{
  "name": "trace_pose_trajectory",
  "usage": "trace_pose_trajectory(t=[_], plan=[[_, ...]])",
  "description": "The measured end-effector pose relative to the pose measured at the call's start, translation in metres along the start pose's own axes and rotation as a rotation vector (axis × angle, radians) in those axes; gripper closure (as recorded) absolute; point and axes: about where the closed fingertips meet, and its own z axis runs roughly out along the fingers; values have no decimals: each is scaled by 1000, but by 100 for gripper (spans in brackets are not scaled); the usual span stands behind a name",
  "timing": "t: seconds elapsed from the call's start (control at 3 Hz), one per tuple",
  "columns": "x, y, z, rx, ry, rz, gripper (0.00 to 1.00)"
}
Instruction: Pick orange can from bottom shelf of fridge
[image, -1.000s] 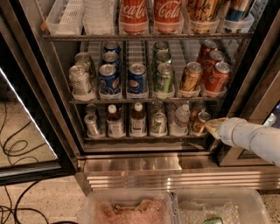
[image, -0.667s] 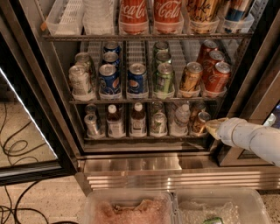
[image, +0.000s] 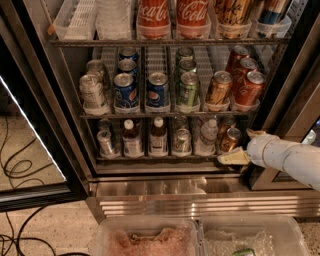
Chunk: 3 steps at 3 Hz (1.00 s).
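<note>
Fridge (image: 175, 192) bottom shelf (image: 160, 158), orange can (image: 230, 140) at right end; pincer (image: 242, 148) against it, not gripped

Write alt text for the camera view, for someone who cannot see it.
A robot's white arm reaches from the right, its open hand at the orange can on the bottom shelf of an open fridge stocked with drinks.
</note>
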Motion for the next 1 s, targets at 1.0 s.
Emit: trace_pose_trajectory(t=[1.0], plan=[[9, 33, -20, -77, 17, -11, 0]])
